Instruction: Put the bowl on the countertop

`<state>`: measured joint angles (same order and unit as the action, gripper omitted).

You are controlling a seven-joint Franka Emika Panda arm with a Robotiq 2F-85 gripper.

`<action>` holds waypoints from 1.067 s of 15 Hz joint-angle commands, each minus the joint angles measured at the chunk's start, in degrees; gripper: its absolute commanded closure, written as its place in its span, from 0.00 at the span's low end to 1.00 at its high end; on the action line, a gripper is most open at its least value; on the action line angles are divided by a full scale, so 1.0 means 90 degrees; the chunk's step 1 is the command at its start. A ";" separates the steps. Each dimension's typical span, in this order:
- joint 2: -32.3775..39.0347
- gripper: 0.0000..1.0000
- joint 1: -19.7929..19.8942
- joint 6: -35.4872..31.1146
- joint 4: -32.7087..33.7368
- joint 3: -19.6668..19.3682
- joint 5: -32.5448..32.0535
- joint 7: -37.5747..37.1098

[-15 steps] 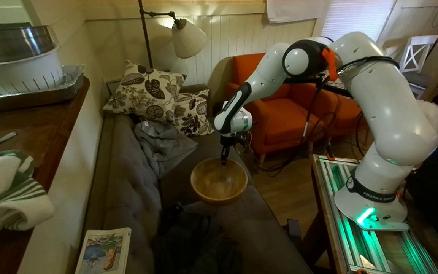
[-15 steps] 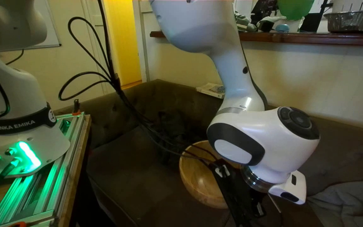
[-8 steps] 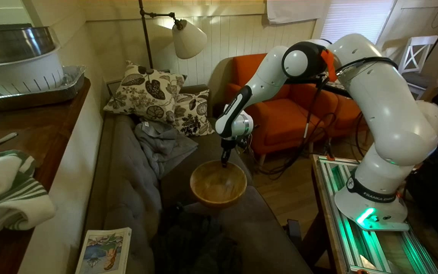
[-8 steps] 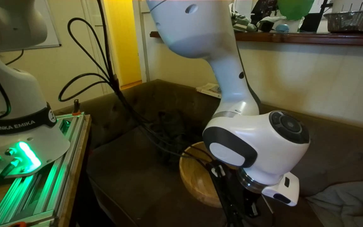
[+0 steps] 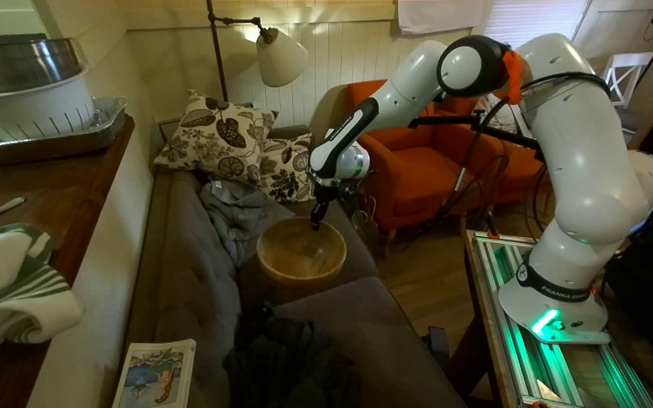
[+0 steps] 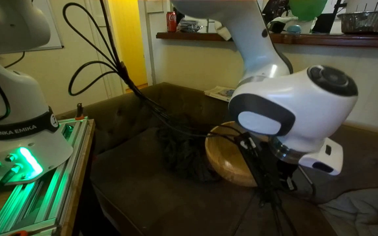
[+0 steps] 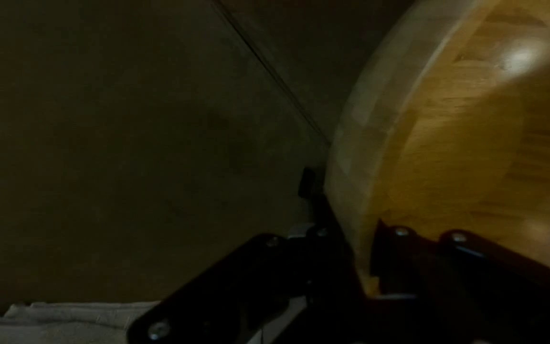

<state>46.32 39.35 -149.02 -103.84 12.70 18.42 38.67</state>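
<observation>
pincer (image 5: 316,224) grips the bowl (image 5: 302,250) by its rim, presumably because the whole is too wide to span; the bowl appears to hang over the sofa (image 5: 369,326), not yet placed.

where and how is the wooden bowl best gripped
Probably best by the rim of the bowl, coming from above. It opens upward and its wall is narrow enough to pinch: in the wrist view the tool has one finger inside, one outside. The whole bowl looks too wide to span.

The wrist view's right edge cuts off the bowl (image 7: 466,143).
</observation>
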 commanded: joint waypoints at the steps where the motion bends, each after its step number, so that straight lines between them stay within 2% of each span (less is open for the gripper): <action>1: -0.1326 0.96 -0.0856 0.1242 -0.0325 -0.0966 -0.0854 -0.0955; 4: -0.1984 0.96 -0.1538 0.2371 -0.0110 -0.1618 -0.1547 -0.1393; 6: -0.2427 0.96 -0.1815 0.2779 -0.0049 -0.1803 -0.1637 -0.1576; 9: -0.3028 0.96 -0.2000 0.3192 0.0138 -0.1844 -0.1260 -0.1704; 12: -0.3551 0.96 -0.1980 0.3696 0.0439 -0.1828 -0.0434 -0.1860; 13: -0.3533 0.96 -0.1977 0.3657 0.0534 -0.1881 -0.0250 -0.1793; 14: -0.3259 0.85 -0.2147 0.3386 0.0412 -0.1983 -0.0657 -0.1731; 16: -0.3457 0.85 -0.2151 0.3485 0.0482 -0.2029 -0.0466 -0.1735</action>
<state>15.08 21.53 -117.94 -99.75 -3.80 13.73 22.73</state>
